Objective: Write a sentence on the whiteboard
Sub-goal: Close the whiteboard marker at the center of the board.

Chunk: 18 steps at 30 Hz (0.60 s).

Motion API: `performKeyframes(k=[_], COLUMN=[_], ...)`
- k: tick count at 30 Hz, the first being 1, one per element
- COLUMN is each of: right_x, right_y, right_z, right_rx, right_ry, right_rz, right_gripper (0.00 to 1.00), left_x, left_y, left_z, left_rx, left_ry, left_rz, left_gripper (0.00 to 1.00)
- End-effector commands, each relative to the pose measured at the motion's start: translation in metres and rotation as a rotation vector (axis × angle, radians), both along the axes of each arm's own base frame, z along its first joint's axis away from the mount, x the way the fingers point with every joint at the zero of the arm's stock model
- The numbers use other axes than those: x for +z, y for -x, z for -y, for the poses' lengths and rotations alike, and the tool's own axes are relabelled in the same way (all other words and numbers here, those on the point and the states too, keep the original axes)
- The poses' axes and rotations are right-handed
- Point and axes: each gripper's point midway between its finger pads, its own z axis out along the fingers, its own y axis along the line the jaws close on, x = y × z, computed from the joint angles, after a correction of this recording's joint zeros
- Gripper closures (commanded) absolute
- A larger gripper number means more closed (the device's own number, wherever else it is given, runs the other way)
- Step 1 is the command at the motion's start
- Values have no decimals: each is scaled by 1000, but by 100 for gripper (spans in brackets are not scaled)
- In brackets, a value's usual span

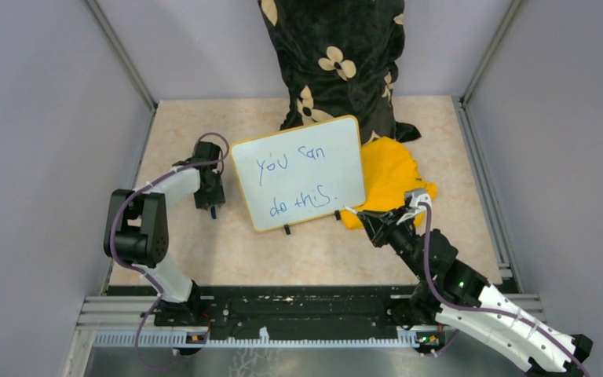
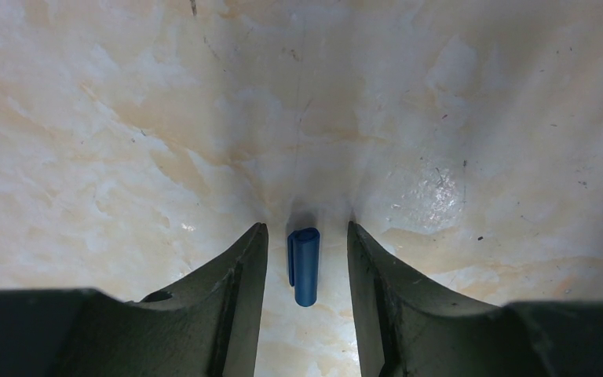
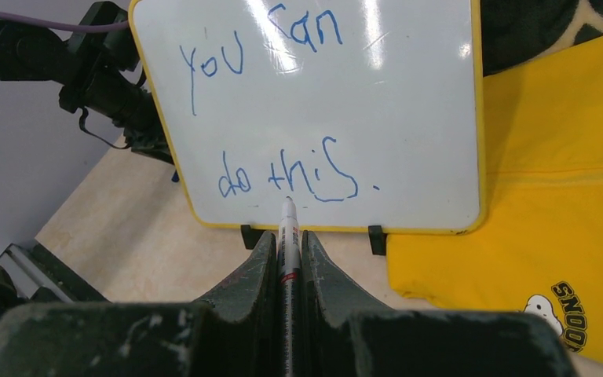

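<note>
The whiteboard (image 1: 298, 173) (image 3: 322, 118) leans tilted at mid-table, two black clips on its lower edge. The sentence (image 1: 294, 184) (image 3: 283, 177) reads "you can do this." in blue, in two lines. My right gripper (image 1: 369, 222) (image 3: 287, 234) is shut on a white marker (image 3: 288, 216). The marker's tip points at the board's lower edge, just under "this". My left gripper (image 1: 212, 206) (image 2: 308, 228) hovers left of the board, open. A blue marker cap (image 2: 305, 265) lies on the table between its fingers, touching neither.
A yellow cloth (image 1: 392, 181) (image 3: 557, 196) lies under and right of the board. A black flowered cushion (image 1: 334, 63) props the board from behind. Grey walls close in the left, right and back. A metal rail (image 1: 298, 306) runs along the near edge.
</note>
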Motion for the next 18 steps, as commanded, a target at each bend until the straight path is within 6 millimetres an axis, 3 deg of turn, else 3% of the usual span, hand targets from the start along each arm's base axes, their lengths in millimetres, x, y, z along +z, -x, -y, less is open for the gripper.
performKeyframes(k=[1, 18], right_x=[14, 16], right_y=[-1, 0], right_z=[4, 5], right_rx=[-17, -14], right_ry=[-32, -37], right_rz=[37, 41], right_gripper=[100, 100], left_x=[-45, -44], left_y=[50, 63], left_z=[3, 6], left_rx=[-3, 37], left_ry=[17, 77], left_rz=[-217, -232], left_gripper=[52, 54])
